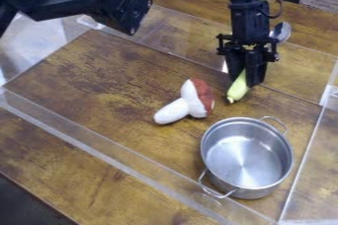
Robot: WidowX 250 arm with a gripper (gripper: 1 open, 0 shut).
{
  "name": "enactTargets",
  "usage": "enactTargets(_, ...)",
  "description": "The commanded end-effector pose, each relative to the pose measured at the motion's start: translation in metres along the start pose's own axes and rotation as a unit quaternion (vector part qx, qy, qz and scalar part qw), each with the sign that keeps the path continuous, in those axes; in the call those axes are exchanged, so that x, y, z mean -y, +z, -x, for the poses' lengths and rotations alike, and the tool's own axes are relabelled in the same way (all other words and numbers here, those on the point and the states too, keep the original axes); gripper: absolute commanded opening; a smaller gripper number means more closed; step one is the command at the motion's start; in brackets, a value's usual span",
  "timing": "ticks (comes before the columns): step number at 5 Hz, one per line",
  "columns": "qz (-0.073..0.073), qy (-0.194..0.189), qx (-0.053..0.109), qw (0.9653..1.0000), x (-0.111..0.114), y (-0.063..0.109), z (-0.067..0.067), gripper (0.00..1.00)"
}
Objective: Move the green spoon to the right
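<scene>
While clamped by the gripper (246,74) on its thick handle, the green spoon (238,86) is seen far right of the mushroom toy (184,103), beyond the steel pot (246,156) — judged light, rigid, smooth; a mid-handle hold suits best.
</scene>
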State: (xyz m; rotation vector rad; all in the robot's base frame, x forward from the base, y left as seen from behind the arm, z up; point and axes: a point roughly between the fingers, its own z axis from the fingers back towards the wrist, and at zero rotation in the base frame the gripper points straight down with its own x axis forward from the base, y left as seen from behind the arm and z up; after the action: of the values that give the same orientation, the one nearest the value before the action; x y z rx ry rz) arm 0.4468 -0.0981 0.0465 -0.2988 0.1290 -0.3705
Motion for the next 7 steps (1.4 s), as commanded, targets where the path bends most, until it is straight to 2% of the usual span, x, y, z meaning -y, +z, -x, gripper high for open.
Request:
enactTargets(1,-0.006,0.002,0.03,0.9995,-0.002,0.029,-0.001,1.0)
enactTargets(2,-0.004,0.008,0.024,0.9997,-0.004,0.03,0.003,1.0)
enactTargets(4,-0.015,0.019,0.004,0.9997,-0.011,0.033,0.016,1.0)
enactTargets(6,-0.028,0.032,-0.011,0.999,-0.017,0.045,0.032,1.0)
enactTargets(7,-0.033,0.037,-0.013,0.9987,-0.017,0.054,0.039,1.0)
